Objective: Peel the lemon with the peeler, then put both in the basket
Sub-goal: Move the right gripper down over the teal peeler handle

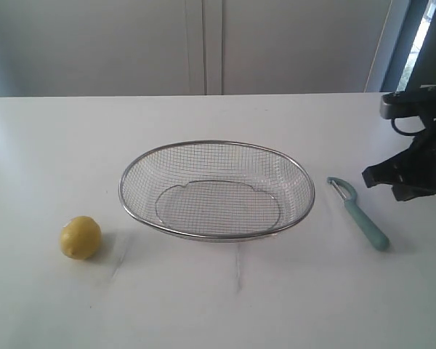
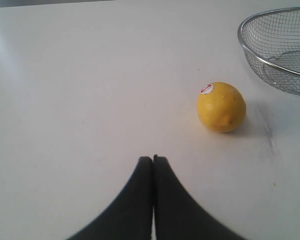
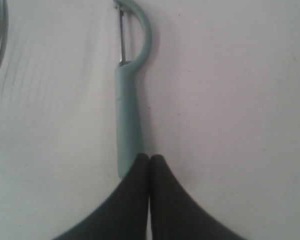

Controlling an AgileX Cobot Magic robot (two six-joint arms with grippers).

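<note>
One lemon (image 1: 81,238), one peeler (image 1: 358,213) and one wire-mesh basket (image 1: 216,143) lie on a white surface (image 1: 58,145), with two black claws close by. The basket sits in the middle and holds nothing. The lemon rests on the surface to its left, near but not touching the rim, and has one small red-and-white sticker (image 2: 206,89) on its skin. In the left wrist view its stubby tip faces roughly toward the camera.

The peeler lies flat on the surface just right of the basket, clear of the rim. In the exterior view its long axis runs diagonally: the metal loop blade head points back and left toward the basket, and the teal handle trails forward and right.

The left claw (image 2: 153,159) hangs over bare surface a short way from the lemon, fingers pressed together and holding nothing. The right claw (image 3: 149,157) is also closed, with nothing between its fingers. Its tips hang over the handle's tail end, in line with the peeler's length.
</note>
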